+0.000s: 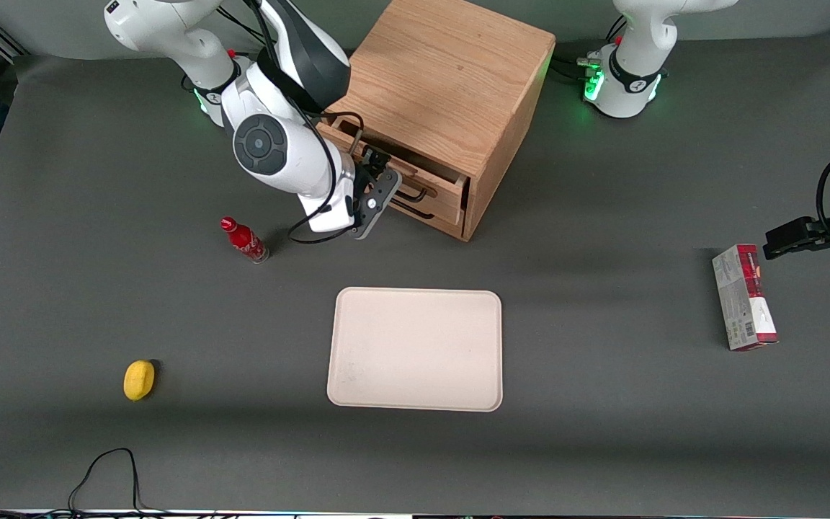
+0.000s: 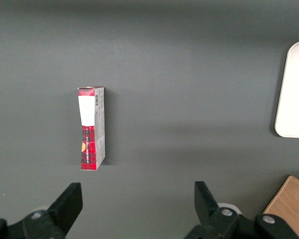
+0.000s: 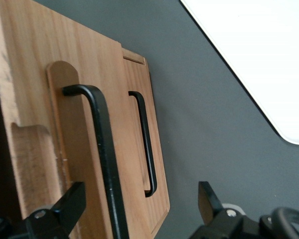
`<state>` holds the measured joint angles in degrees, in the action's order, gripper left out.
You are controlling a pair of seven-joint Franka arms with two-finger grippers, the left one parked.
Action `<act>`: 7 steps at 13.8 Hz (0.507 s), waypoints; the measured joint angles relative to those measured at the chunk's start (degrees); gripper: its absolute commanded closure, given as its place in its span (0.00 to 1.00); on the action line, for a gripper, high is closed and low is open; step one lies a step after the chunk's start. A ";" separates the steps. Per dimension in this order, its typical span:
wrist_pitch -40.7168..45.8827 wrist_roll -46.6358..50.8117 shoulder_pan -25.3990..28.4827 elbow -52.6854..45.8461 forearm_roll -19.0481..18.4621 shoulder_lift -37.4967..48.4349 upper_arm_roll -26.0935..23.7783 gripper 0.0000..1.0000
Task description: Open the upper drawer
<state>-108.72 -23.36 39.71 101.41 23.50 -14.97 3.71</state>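
Observation:
The wooden cabinet [image 1: 444, 79] stands at the back of the table. Its upper drawer [image 1: 445, 190] is pulled out a short way, with a dark gap showing above its front. My right gripper [image 1: 380, 193] is in front of that drawer, at its black bar handle [image 1: 415, 194]. In the right wrist view the gripper [image 3: 139, 204] is open, its fingers [image 3: 70, 204] wide apart, and the upper drawer's handle [image 3: 102, 149] runs between them without being clamped. The bottom drawer's handle [image 3: 145, 144] lies beside it, on a front set farther back.
A cream tray [image 1: 415, 349] lies nearer to the front camera than the cabinet. A red bottle [image 1: 243, 240] stands beside my arm. A yellow lemon [image 1: 139, 379] lies toward the working arm's end. A red and white box [image 1: 743, 297] lies toward the parked arm's end.

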 measured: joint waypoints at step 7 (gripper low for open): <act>-1.88 -1.14 0.00 1.07 -0.38 -0.01 0.09 0.00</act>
<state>-110.60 -24.50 39.72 102.49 23.12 -14.98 3.80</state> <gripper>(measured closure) 0.000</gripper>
